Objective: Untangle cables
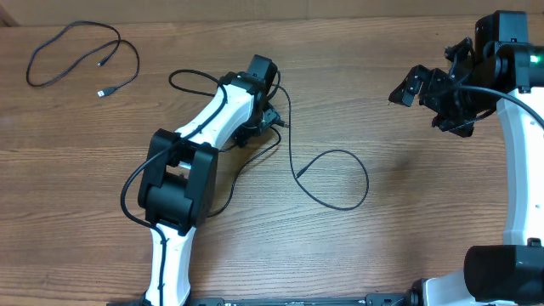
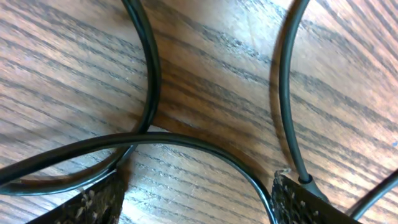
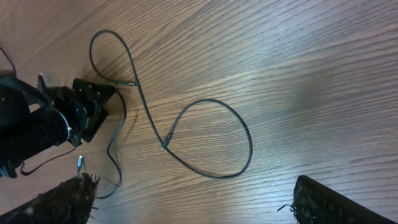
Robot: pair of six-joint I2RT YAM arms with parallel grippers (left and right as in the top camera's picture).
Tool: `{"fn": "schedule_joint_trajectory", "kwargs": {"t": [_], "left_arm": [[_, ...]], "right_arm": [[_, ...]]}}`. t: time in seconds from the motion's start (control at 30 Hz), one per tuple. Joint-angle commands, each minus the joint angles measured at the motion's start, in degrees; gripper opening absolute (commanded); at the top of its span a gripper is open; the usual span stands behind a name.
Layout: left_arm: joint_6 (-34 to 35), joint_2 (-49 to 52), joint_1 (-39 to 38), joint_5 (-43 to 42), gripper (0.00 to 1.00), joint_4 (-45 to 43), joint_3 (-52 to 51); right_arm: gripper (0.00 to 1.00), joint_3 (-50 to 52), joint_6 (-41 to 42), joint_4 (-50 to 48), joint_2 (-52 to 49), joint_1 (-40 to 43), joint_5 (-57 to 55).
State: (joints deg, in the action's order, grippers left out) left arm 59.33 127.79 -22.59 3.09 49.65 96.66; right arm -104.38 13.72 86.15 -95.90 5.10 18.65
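Observation:
Thin black cables (image 1: pixel 289 127) lie crossed under and around my left gripper (image 1: pixel 269 109), low over the table centre. One cable runs on into a big loop (image 1: pixel 340 178) to the right. In the left wrist view my left gripper (image 2: pixel 196 205) is open, close above the wood. Several cable strands (image 2: pixel 149 74) cross just ahead of its fingers, and one curves down along the right finger (image 2: pixel 258 186). My right gripper (image 1: pixel 429 95) hangs open and empty at the far right. Its wrist view (image 3: pixel 196 202) shows the loop (image 3: pixel 217 143) and a silver plug tip (image 3: pixel 79 163).
A separate black cable (image 1: pixel 76 55) with silver plug ends lies coiled at the table's far left corner. The left arm (image 1: pixel 204 136) slants across the middle left. The right arm (image 1: pixel 518 153) stands along the right edge.

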Motion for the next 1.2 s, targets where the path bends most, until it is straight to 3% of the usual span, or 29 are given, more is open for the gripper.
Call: {"fn": "schedule_joint_trajectory", "kwargs": {"t": [0.0, 0.13, 0.47, 0.6, 0.73, 0.9, 1.03, 1.17], "left_arm": [[-2.01, 2.23, -1.01, 3.15, 0.77, 0.33, -3.04], [-3.04, 2.23, -1.22, 3.28, 0.81, -0.42, -3.04], [-10.78, 2.23, -0.9, 7.04, 0.77, 0.42, -3.04], [-11.8, 2.23, -0.9, 9.25, 0.63, 2.43, -3.04], [-14.32, 2.23, -0.87, 9.51, 0.39, 3.67, -3.04], [-15.67, 2.23, -0.81, 8.94, 0.26, 4.46, -3.04], [-15.67, 2.23, -0.83, 8.63, 0.07, 4.72, -3.04], [-16.59, 2.16, -0.68, 7.82, 0.04, 5.97, -2.86]], "right_arm": [[1.0, -0.13, 0.13, -0.22, 0.74, -0.2, 0.31], [1.0, -0.13, 0.13, -0.22, 0.74, -0.2, 0.31], [1.0, -0.13, 0.13, -0.22, 0.74, -0.2, 0.31], [1.0, -0.13, 0.13, -0.22, 0.74, -0.2, 0.31], [1.0, -0.13, 0.13, -0.22, 0.74, -0.2, 0.31], [1.0, -0.13, 0.13, -0.22, 0.74, -0.2, 0.31], [1.0, -0.13, 0.13, -0.2, 0.74, -0.2, 0.31], [1.0, -0.13, 0.13, -0.22, 0.74, -0.2, 0.31]]}}
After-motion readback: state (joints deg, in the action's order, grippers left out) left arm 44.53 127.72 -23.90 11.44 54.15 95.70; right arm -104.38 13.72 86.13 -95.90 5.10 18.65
